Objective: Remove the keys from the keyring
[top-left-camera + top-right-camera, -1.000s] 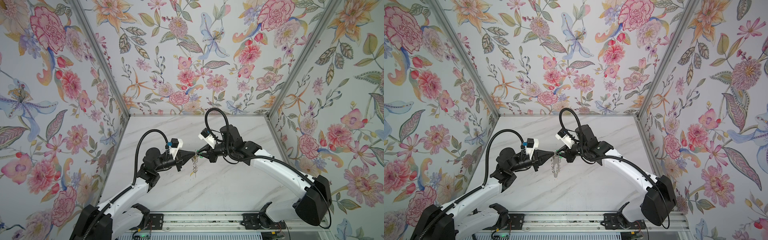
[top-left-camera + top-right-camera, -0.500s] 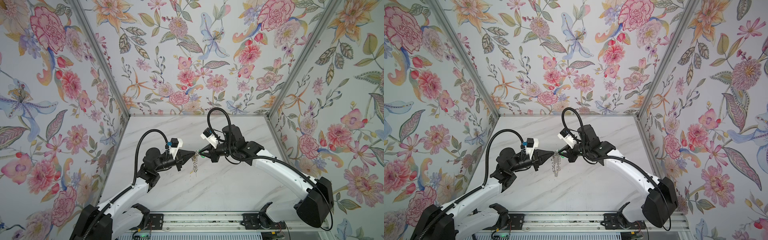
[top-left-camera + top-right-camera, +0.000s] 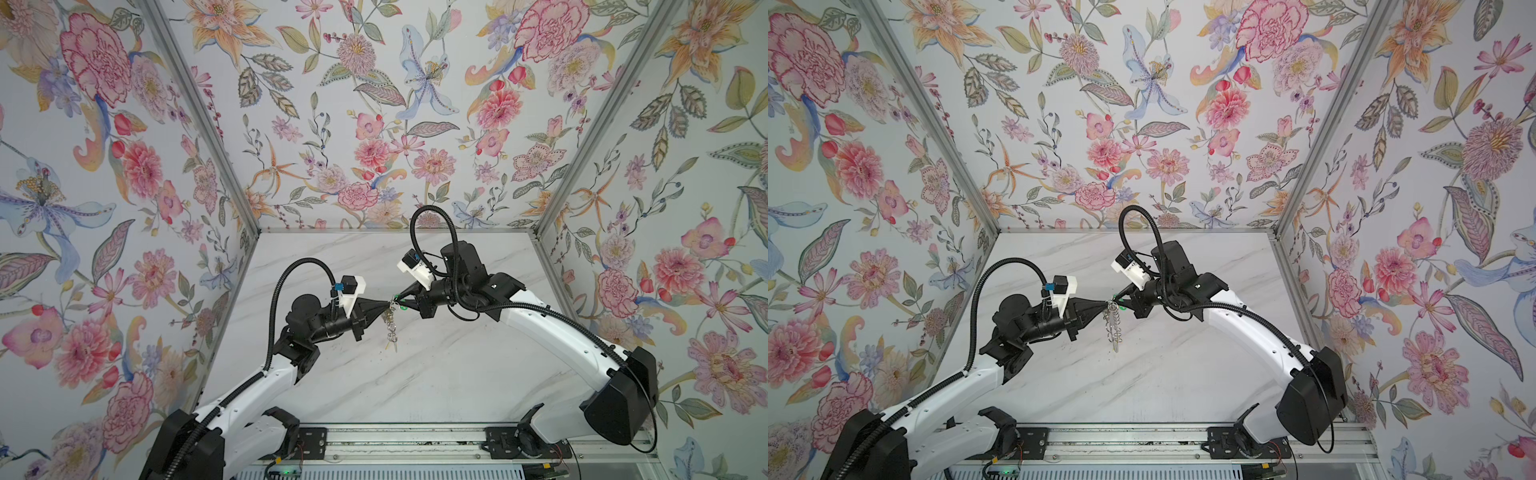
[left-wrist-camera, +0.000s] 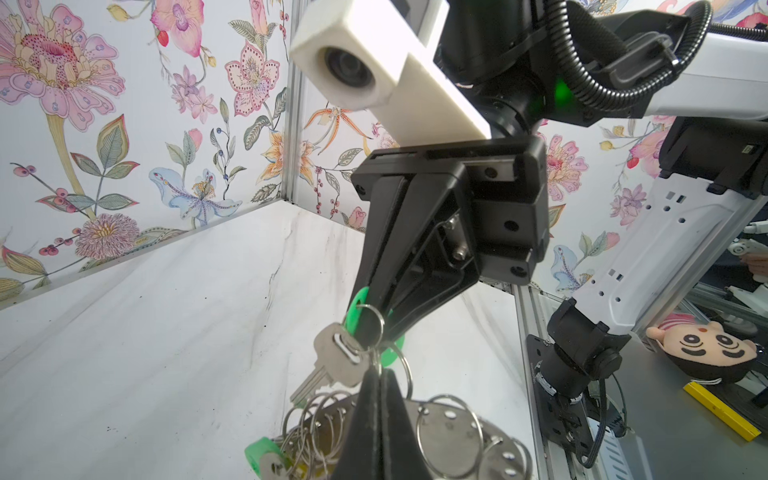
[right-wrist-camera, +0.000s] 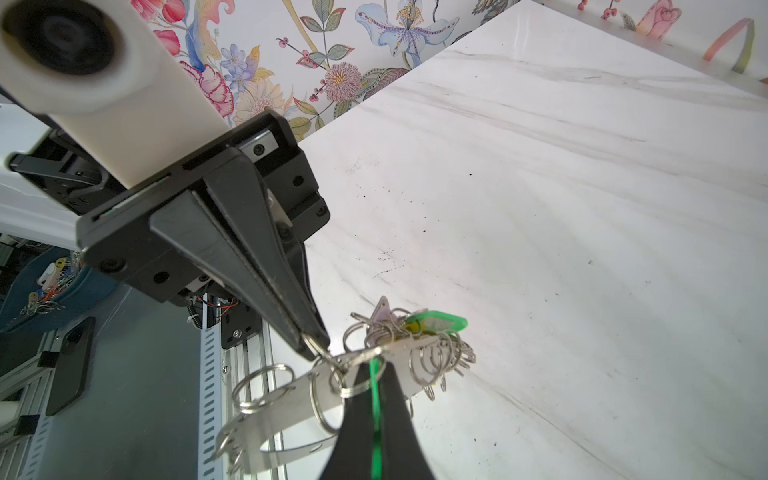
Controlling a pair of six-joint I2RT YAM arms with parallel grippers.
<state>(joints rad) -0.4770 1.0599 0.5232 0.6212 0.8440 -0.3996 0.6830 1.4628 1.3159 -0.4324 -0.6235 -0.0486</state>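
While pinching one wire ring [image 5: 324, 355] in the clenched left gripper [image 3: 387, 308], holds the keyring [image 5: 282, 403] in the air above the marble table [image 3: 436, 374], with its plate hanging down from the tips and rings bunched along the edge. Clamps the green tag [image 4: 355, 305] of one key [image 4: 336, 357] in the right gripper [image 3: 397, 298], likewise squeezed tight, tips of both nearly touching and the silver blade dangling just beside; carries another green tag [image 5: 436, 322] and a yellow tag [image 5: 413, 329] among the rings at the plate's far end
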